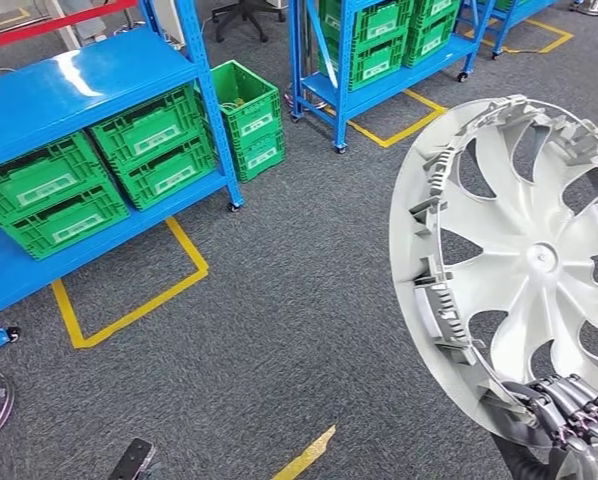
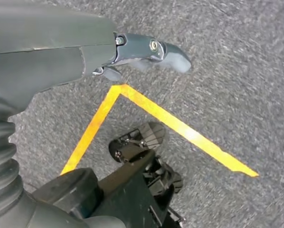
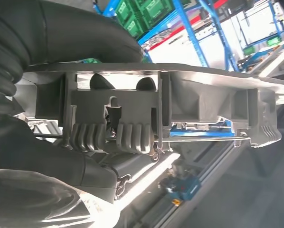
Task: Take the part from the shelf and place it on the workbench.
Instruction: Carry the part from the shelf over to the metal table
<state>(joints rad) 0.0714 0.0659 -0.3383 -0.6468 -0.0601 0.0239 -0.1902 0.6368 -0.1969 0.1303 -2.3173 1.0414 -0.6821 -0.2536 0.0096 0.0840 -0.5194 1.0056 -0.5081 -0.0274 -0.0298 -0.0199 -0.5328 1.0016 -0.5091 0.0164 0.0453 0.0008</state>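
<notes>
The silver wheel cover (image 1: 522,265) is gripped at its lower rim by the right hand (image 1: 564,410), whose dark fingers (image 1: 575,395) are curled over the edge, the disc standing upright above them. The left hand (image 2: 97,57) is held over grey carpet (image 1: 303,300), thumb extended, nothing grasped. Beyond the fingers, blue shelves (image 1: 77,80) carry green crates (image 1: 152,145).

Right hand (image 1: 564,410) grips the part (image 1: 522,250) by its rim; left hand (image 2: 147,50) hangs, fingers straight
</notes>
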